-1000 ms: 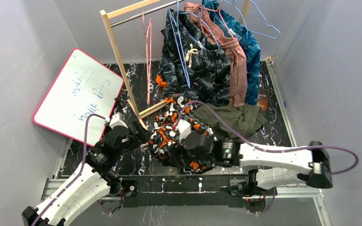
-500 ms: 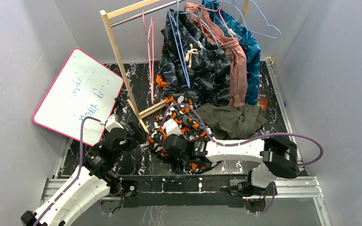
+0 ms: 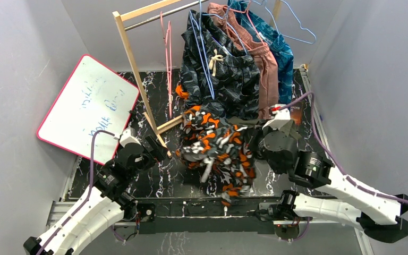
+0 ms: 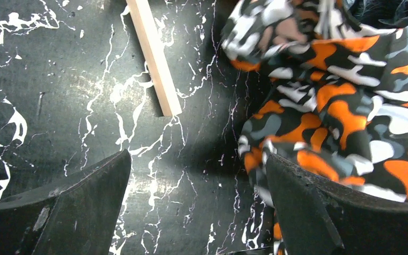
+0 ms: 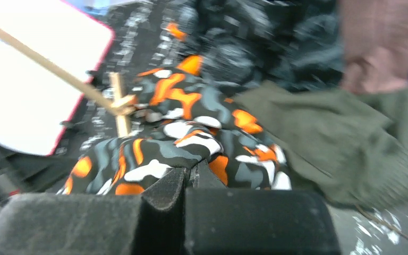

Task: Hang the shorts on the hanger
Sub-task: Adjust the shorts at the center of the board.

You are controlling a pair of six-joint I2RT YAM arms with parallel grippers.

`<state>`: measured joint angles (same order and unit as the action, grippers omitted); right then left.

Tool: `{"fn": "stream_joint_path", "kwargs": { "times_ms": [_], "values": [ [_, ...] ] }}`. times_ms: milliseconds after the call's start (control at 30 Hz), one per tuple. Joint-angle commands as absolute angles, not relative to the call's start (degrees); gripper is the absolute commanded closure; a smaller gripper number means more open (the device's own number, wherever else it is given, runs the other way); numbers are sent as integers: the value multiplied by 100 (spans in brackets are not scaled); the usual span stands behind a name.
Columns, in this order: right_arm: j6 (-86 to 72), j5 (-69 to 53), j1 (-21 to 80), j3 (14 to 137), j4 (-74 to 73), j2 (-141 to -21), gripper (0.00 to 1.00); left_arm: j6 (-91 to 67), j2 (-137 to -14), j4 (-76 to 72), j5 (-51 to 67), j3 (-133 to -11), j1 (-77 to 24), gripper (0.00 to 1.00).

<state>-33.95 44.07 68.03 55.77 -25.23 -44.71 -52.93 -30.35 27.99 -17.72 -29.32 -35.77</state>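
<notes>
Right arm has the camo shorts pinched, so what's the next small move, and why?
Probably ease the left gripper sideways onto the shorts and close on their near edge. It is open over bare table, with fabric just beside one finger. The right gripper holds the shorts in a single bunched pinch, so a second grip should help spread them.

Left end effector [image 4: 195, 159] gapes, right end effector [image 5: 191, 171] seemingly clamped.

The left hand [image 4: 197, 159], jaws spread, is hovering over bare worktop [image 4: 58, 79]. The wooden rack foot [image 4: 153, 53] is lying just ahead, and the shorts [image 3: 218, 149] are draping down close on its right. Hung garments [image 3: 228, 69] are blocking the back; a whiteboard [image 3: 87, 106] is leaning on the left.
</notes>
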Motion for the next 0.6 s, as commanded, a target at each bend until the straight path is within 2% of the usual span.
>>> {"fn": "stream_joint_path", "kwargs": {
  "times_ms": [0,100,133,167,233,400,567],
  "values": [
    [-4627,5057,6343,5309,-4260,-4630,99,-5225,-3216,2577,-1656,-2979,-3600,2],
    [-4827,5113,6328,5363,-4560,-4702,54,-5197,-3368,2575,-1625,-3029,-3595,1],
    [-4802,5115,6328,5425,-4598,-4731,43,-5188,-3401,2575,-1612,-3044,-3596,2],
    [-4708,5097,6328,5493,-4600,-4743,37,-5178,-3418,2575,-1585,-3051,-3599,2],
    [-4217,4906,6328,5638,-4324,-4722,32,-5145,-3411,2584,-1552,-3063,-3597,2],
    [-2501,2906,6326,5924,-3293,-4676,33,-5084,-3299,2580,-1373,-3072,-3596,2],
    [-2377,1731,6328,5939,-3360,-4931,32,-4775,-3370,2357,-637,-3085,-3603,2]
  ]
}}
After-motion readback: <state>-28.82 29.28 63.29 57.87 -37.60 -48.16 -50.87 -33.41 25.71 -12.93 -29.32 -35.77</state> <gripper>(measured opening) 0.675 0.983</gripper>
